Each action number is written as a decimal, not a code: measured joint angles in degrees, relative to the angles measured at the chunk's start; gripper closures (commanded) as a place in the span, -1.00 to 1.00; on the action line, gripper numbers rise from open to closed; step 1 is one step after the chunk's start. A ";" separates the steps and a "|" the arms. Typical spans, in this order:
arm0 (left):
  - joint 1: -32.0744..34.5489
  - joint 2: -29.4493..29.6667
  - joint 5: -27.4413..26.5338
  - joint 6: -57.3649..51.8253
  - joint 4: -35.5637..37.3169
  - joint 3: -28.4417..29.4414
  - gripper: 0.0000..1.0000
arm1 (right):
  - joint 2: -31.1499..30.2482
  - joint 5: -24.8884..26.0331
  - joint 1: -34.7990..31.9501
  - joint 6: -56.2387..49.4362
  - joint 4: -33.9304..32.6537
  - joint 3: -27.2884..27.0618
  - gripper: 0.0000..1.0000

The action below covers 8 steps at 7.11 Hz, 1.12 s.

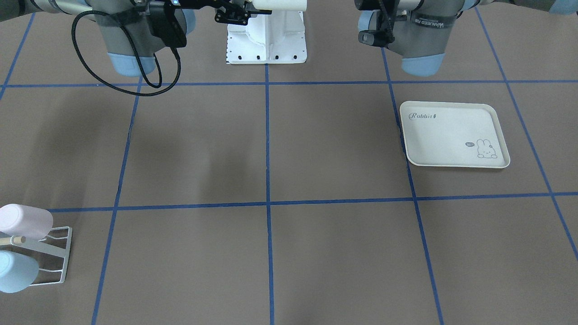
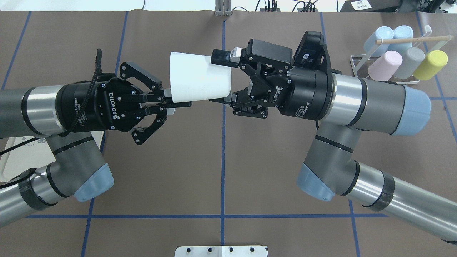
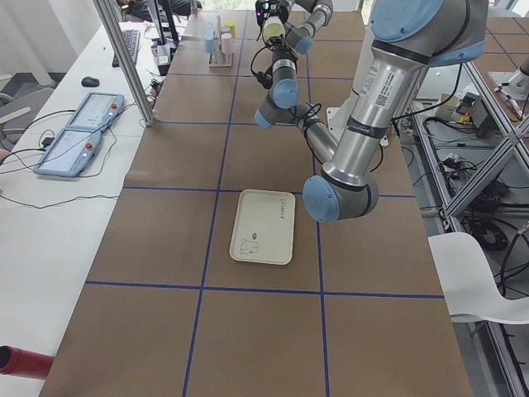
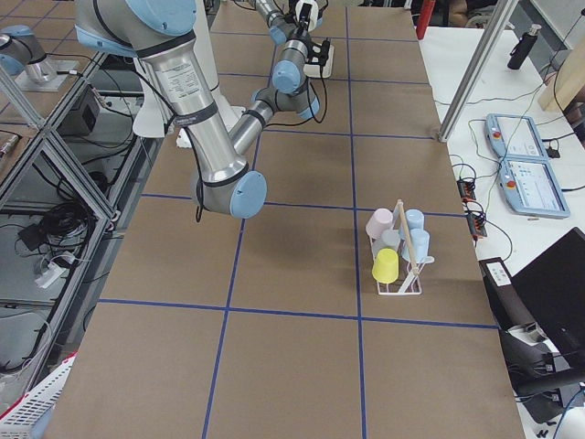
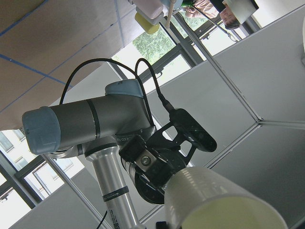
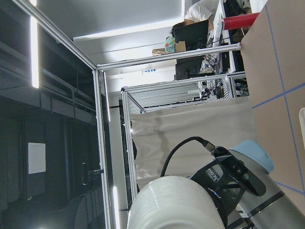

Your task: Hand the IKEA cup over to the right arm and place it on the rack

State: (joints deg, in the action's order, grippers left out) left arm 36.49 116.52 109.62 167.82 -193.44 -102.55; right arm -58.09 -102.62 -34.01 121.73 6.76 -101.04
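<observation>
Above the table (image 2: 178, 160), a white tapered cup (image 2: 198, 80), sideways.

You have a brown table (image 1: 334, 253) gridded with blue tape lines (image 1: 267, 149). On it lie a cream rabbit tray (image 1: 456, 165) on the robot's left side, a white wire rack (image 1: 67, 253) at the far right, and the white base plate (image 1: 266, 45).

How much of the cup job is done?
Halfway. Done: the cup is up in the air. In hand: the left gripper pinches its rim and the right gripper is about to close on its base, so only the left holds it. To do: the left lets go, then the right puts it on the rack.
</observation>
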 measured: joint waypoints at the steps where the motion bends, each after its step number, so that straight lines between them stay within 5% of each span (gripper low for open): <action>1: -0.01 -0.03 0.02 -0.02 -0.06 -0.01 1.00 | 0.00 0.09 0.00 0.02 0.01 0.03 -0.06; 2: -0.01 -0.05 0.00 -0.03 -0.11 -0.06 0.95 | -0.09 0.13 0.00 0.05 0.03 0.04 0.36; 3: -0.01 -0.06 -0.01 -0.04 -0.15 -0.12 0.21 | -0.21 0.14 0.00 0.12 0.03 0.06 0.63; 4: -0.02 -0.09 -0.02 -0.06 -0.16 -0.20 -0.99 | -0.33 0.13 -0.03 0.20 0.01 0.04 0.64; 8: 0.97 -0.92 -0.16 -3.19 0.44 -0.60 -1.00 | -1.40 0.12 -2.01 0.18 -0.38 -0.19 0.60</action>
State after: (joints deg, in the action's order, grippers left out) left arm 37.46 115.60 109.46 164.63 -193.00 -103.15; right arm -59.49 -102.50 -36.02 121.91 6.38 -101.23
